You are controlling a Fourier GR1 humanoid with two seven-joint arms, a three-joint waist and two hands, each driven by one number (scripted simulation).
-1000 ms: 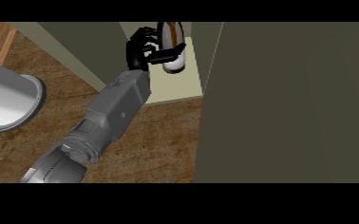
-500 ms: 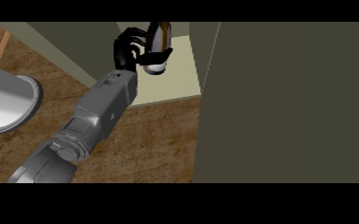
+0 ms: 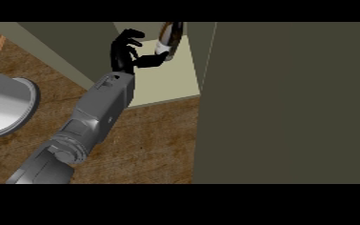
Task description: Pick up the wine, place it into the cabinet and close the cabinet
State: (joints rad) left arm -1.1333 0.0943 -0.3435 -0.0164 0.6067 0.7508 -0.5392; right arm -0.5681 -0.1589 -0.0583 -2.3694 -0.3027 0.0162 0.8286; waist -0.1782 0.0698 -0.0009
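- You see only one arm: a grey forearm runs from the lower left of the frame up toward the upper middle, ending in a black hand [image 3: 126, 52]. Which of the robot's hands it is cannot be told from this view; it enters from the left side of the frame.
- The hand's fingers [image 3: 128, 37] are curled, their tips pointing to the right; they are not wrapped round anything.
- The thumb [image 3: 156, 59] reaches out to the right and its tip meets the lower end of the wine [image 3: 170, 38].
- The wine bottle sits at the upper middle of the frame, tilted, its top cut by the frame's upper edge; it is over the pale cabinet shelf [image 3: 165, 83], inside the opening.
- The cabinet door [image 3: 281, 105] fills the right half of the frame as a broad dark panel, standing open beside the shelf.
- The wooden counter [image 3: 151, 143] spreads across the lower left, below the shelf edge.
- A grey, shiny round object [image 3: 14, 105] shows at the left edge, on the counter, well apart from the hand.
- No second hand shows anywhere in the frame.
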